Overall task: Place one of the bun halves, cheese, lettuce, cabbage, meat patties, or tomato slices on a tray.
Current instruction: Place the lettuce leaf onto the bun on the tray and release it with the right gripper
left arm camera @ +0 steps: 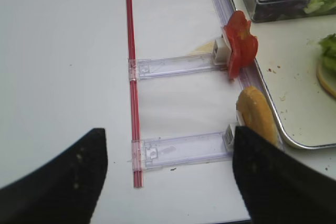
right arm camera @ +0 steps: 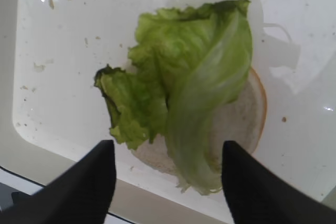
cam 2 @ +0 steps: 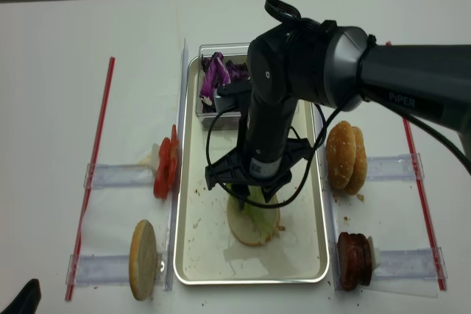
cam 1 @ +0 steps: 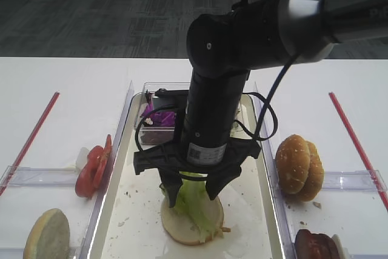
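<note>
A light-green lettuce [right arm camera: 194, 77] leaf lies draped over a pale bun half [right arm camera: 239, 124], cut face up, on the cream tray [right arm camera: 79, 51]. My right gripper [right arm camera: 168, 148] hangs open just above them, its black fingers either side of the leaf's near end and holding nothing. From the high view the right gripper [cam 1: 193, 197] points straight down over the lettuce [cam 1: 195, 205] and bun half [cam 1: 191, 225] at the tray's [cam 1: 130, 222] near middle. My left gripper [left arm camera: 169, 135] stands open over bare table left of the tray, empty.
Tomato slices [cam 1: 92, 171] and a bun half [cam 1: 47, 235] stand on edge in clear holders left of the tray. Sesame buns [cam 1: 298, 165] and meat patties [cam 1: 315, 244] stand to its right. A clear tub with purple cabbage [cam 1: 156, 113] sits at the tray's far end. Red strips [cam 1: 36, 128] flank the workspace.
</note>
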